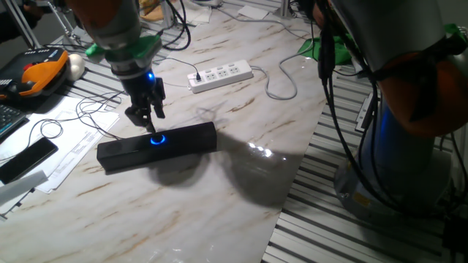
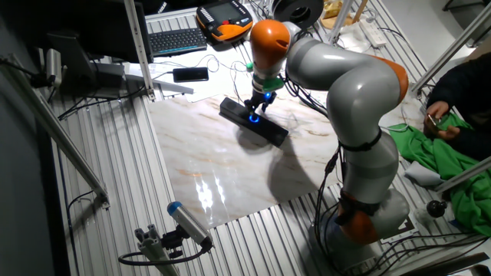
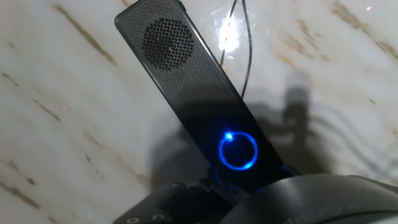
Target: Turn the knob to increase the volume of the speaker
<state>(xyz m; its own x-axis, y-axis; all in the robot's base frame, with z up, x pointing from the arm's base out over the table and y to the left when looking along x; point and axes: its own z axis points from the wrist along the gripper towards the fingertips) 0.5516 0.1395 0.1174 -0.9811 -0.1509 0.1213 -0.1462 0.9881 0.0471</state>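
The speaker is a long black bar lying on the marble table. The knob glows as a blue ring at its middle. My gripper hangs just above the knob, its fingers pointing down and slightly apart, holding nothing. In the other fixed view the gripper stands over the speaker and its knob. In the hand view the speaker runs diagonally and the knob shows whole and uncovered, just ahead of the dark hand body at the bottom edge.
A white power strip with cables lies behind the speaker. Papers, thin wires and a flat black device lie at the left. The table edge drops to slatted metal at the right. A keyboard sits far back.
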